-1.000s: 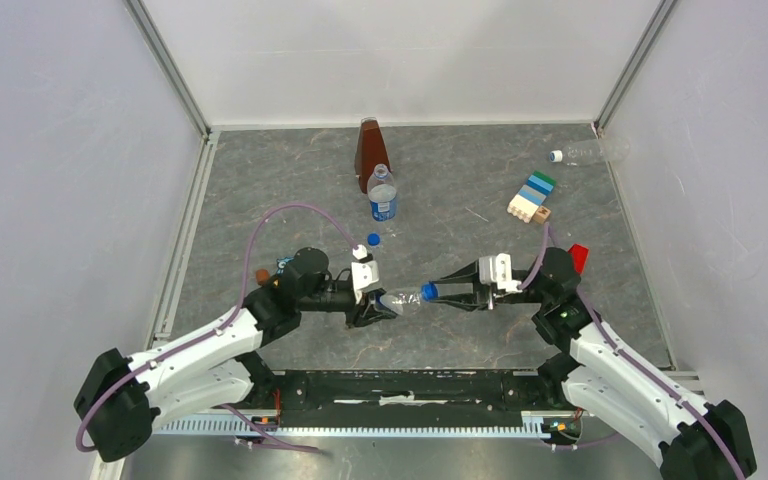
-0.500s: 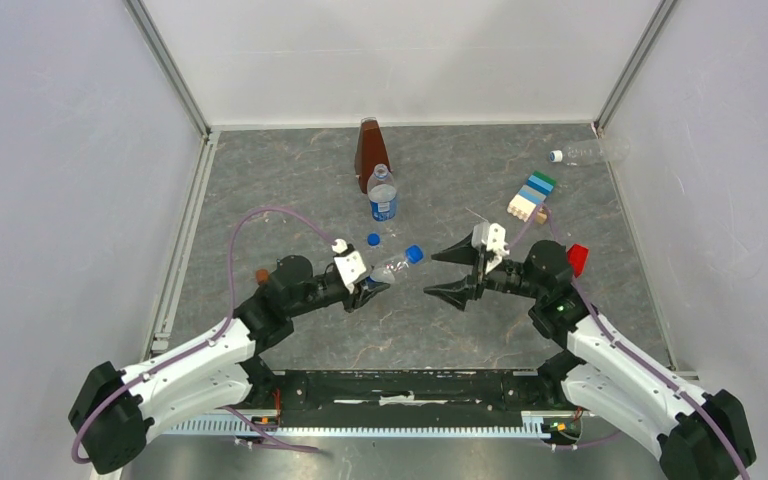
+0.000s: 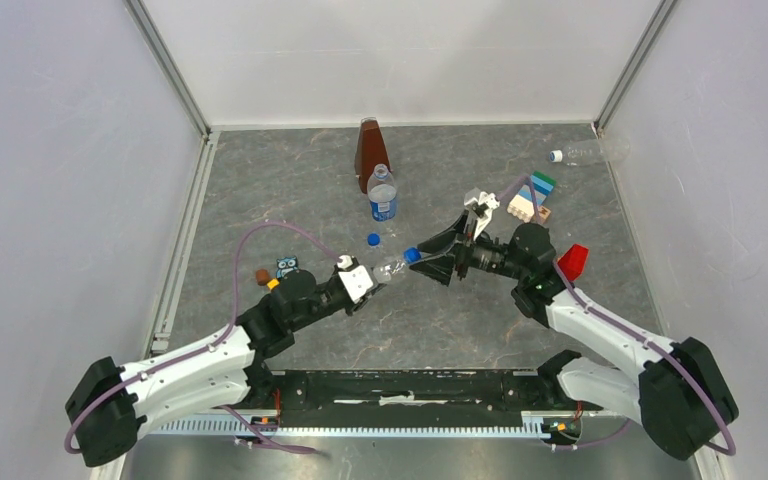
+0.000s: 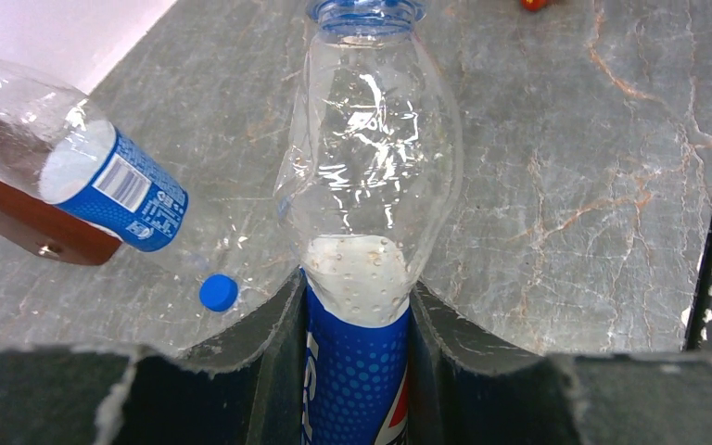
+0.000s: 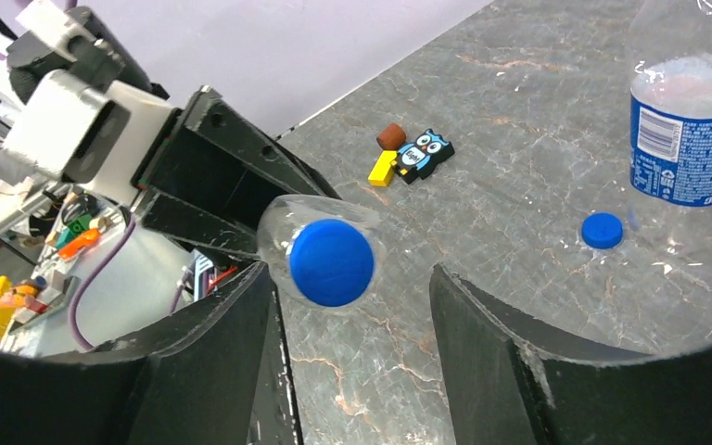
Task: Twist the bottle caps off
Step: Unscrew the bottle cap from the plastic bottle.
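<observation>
gripping the bottle (image 4: 371,185) by its labelled end in the shut left jaws, up off the tabletop (image 3: 290,180), neck pointing at the right arm. blue cap (image 5: 331,262) lined up between the wide-open right jaws, not pinched yet.

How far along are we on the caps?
Done: one. The upright bottle looks capless, a loose blue cap beside it. In hand: left gripper clamps the second bottle; its cap is on, with the right gripper open around it, not gripping. Left: that cap, plus the white cap on the bottle lying at the back right.
</observation>
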Robot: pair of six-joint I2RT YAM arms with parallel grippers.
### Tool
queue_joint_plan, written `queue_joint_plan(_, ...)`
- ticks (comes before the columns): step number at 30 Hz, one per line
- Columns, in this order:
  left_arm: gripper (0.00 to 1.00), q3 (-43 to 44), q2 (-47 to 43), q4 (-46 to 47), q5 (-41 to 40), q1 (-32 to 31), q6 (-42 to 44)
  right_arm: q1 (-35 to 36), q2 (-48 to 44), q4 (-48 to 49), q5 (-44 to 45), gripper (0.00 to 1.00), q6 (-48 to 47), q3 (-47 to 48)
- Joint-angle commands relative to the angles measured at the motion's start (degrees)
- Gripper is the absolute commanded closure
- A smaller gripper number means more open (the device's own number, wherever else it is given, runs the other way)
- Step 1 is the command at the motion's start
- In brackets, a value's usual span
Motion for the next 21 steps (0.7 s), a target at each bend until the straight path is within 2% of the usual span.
queue_joint_plan(1, 0.98, -0.7, -1.9, 5.1, -2.1, -0.4, 2.8, -0.2, 2.5, 3.8, 0.6, 0.33, 5.2, 3.3)
queue_joint_plan(6, 0.98, -0.5, -2.6, 5.1, -1.1, -0.5, 2.0, -0.2, 3.7, 13.9, -1.1, 0.35, 11.6, 1.1)
queue_joint_plan(10, 0.98, -0.5, -2.7, 5.0, -0.8, -0.5, 1.9, -0.2, 3.9, 14.0, -0.9, 0.36, 11.6, 1.0)
queue_joint_plan(14, 0.98, -0.5, -2.8, 4.9, -0.9, -0.5, 1.8, -0.3, 4.5, 13.7, -1.9, 0.44, 11.6, 1.4)
queue_joint_plan(21, 0.98, -0.3, -2.5, 5.0, -0.8, -0.5, 1.8, -0.2, 6.0, 10.2, -3.1, 0.46, 9.3, 2.9)
